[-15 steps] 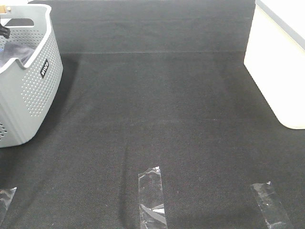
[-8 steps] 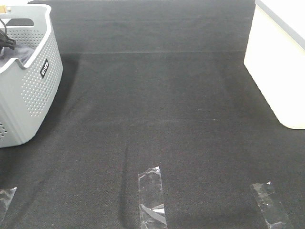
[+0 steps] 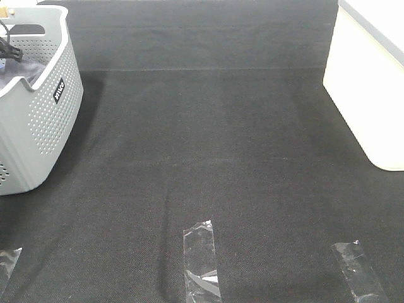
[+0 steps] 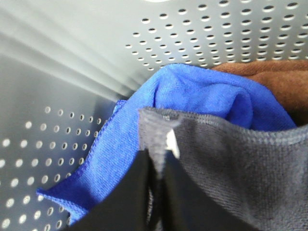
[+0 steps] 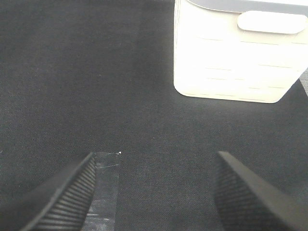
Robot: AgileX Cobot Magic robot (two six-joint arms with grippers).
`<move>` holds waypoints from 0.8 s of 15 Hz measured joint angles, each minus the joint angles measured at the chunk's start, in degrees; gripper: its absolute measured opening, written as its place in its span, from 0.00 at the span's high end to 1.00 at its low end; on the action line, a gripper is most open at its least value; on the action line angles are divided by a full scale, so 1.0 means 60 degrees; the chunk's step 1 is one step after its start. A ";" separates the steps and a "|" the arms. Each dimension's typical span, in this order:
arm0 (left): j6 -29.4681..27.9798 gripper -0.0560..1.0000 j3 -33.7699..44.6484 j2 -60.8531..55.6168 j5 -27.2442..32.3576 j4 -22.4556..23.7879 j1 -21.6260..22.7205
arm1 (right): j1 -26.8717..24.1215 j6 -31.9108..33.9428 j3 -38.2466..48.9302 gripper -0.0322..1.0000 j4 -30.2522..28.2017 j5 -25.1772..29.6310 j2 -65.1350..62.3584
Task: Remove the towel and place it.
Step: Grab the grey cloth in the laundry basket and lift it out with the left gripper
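The left jaws pinch a corner of the grey towel (image 4: 240,168) inside the basket (image 4: 72,62). The right jaws stand wide above the bench (image 5: 96,72).

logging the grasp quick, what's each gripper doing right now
left gripper: closed, pinching the hem of the towel
right gripper: open, holding nothing

Mat (image 3: 221,145) under basket (image 3: 38,126), bin (image 3: 369,95), tape (image 3: 202,259)
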 joint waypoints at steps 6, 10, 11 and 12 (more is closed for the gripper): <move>0.0029 0.95 0.0000 -0.0277 0.0439 -0.0143 0.0000 | 0.0000 0.0000 0.0000 0.34 0.0000 0.0000 0.0000; 0.0086 0.95 0.0000 -0.1337 0.1022 -0.0773 0.0000 | 0.0000 0.0000 0.0000 0.34 0.0000 0.0000 0.0000; 0.0239 0.95 0.0000 -0.1662 0.1175 -0.1031 0.0000 | 0.0000 0.0000 0.0000 0.34 0.0000 0.0000 0.0000; 0.0497 0.95 0.0000 -0.2024 0.1366 -0.1318 0.0000 | 0.0000 0.0000 0.0000 0.34 0.0000 0.0000 0.0000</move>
